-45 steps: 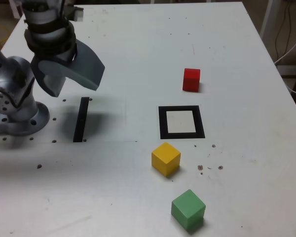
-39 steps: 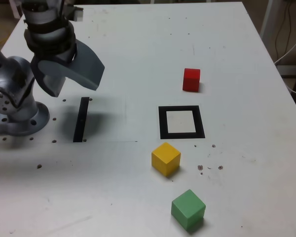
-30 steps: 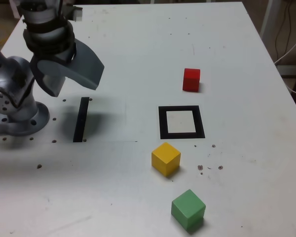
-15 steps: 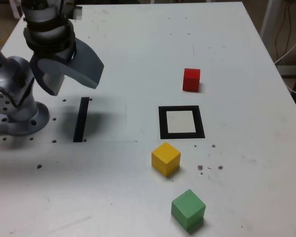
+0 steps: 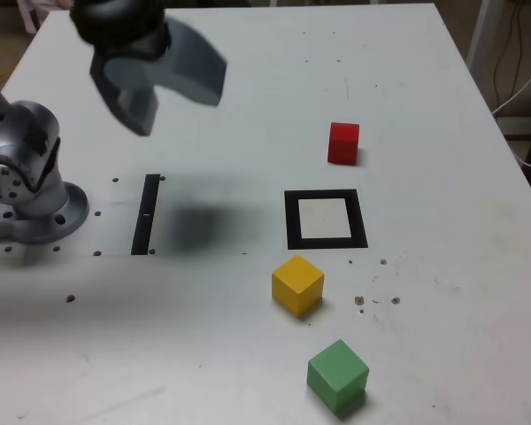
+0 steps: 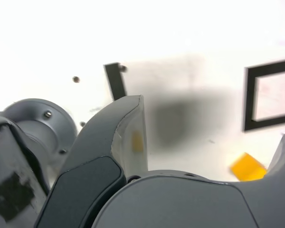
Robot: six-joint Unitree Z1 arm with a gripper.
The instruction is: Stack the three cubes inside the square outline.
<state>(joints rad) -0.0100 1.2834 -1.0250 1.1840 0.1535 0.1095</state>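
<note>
Cubes found unstacked outside the square outline; gripper wide open

The square outline (image 5: 359, 220), taken as landmark, is seen flat on the white table (image 5: 442, 328), its white centre bare. The yellow cube (image 5: 297, 284) is noted near it, toward the viewer in the exterior view, turned with a corner toward the outline. The green cube (image 5: 337, 375) is found farther out on that same side, beyond the yellow one and apart from it. The red cube (image 5: 343, 143) is recorded on the outline's opposite side, near it. All three are rested singly on the table.

Well to the exterior view's left of the outline, a narrow black strip (image 5: 146, 214) is observed, with the arm base (image 5: 40, 212) beyond it. The gripper (image 5: 179, 93) is held above the table on that side, blurred in the exterior view; its jaws are spread wide and nothing is gripped.
</note>
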